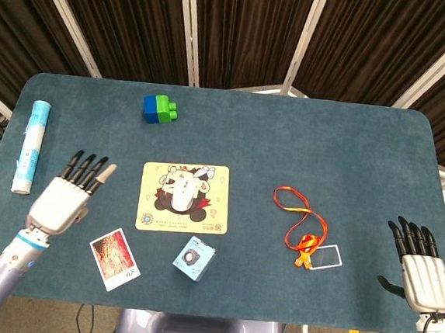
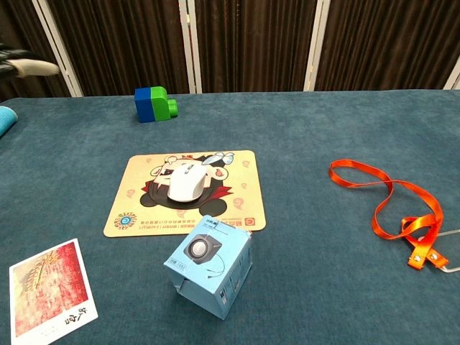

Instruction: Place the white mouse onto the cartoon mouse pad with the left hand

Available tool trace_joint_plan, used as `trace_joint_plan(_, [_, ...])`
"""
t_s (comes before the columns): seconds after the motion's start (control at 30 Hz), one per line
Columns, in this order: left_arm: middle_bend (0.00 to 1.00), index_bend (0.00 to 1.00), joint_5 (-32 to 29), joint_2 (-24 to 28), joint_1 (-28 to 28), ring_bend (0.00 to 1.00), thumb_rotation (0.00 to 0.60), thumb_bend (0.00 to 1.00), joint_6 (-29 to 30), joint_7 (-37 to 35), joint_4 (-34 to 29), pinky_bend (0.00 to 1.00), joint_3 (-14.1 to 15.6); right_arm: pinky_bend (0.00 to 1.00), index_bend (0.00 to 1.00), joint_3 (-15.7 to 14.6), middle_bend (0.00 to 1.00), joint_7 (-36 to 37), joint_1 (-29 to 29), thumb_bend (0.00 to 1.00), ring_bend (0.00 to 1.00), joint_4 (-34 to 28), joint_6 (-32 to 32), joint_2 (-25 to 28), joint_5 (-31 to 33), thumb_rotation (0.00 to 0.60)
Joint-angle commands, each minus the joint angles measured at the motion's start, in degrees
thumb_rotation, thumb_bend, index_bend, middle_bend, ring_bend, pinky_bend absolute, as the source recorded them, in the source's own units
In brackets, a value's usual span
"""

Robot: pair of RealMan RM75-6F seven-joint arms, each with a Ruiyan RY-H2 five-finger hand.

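Note:
The white mouse (image 1: 182, 196) (image 2: 185, 181) lies on the middle of the cartoon mouse pad (image 1: 212, 216) (image 2: 241, 203), and nothing touches it. My left hand (image 1: 65, 197) hovers well to the left of the pad, open, with its fingers spread and nothing in it. In the chest view only its fingertips (image 2: 32, 67) show at the top left edge. My right hand (image 1: 422, 267) is open at the table's front right corner, far from the pad.
A light blue box (image 1: 194, 258) (image 2: 209, 264) stands just in front of the pad. A photo card (image 1: 114, 259) (image 2: 49, 287) lies front left. A blue-green block (image 1: 160, 108) (image 2: 154, 103) sits behind the pad. A rolled tube (image 1: 30, 146) lies far left. An orange lanyard (image 1: 302, 221) (image 2: 392, 212) with a badge (image 1: 326, 257) lies right.

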Motion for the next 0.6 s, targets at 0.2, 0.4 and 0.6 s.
trace_joint_plan(0.2, [0.00,0.00,-1.3,1.0,10.5,0.00,0.600,0.05,9.1,-8.3,2.4,0.00,0.4,0.00,0.00,0.0,0.00,-0.3,0.1,0.09,0.00,0.1,-0.1,-0.1,-0.1,0.600])
trace_joint_plan(0.4, [0.00,0.00,-2.6,0.6,12.7,0.00,0.600,0.05,8.2,-8.5,3.2,0.00,-1.3,0.00,0.00,0.3,0.00,-1.2,0.5,0.09,0.00,-0.3,-0.8,-0.2,0.4,0.600])
trace_joint_plan(0.6, [0.00,0.00,-4.3,2.1,13.3,0.00,0.600,0.05,4.9,-10.0,0.1,0.00,-2.3,0.00,0.00,0.2,0.00,-1.2,0.6,0.08,0.00,-0.3,-1.0,-0.1,0.4,0.600])
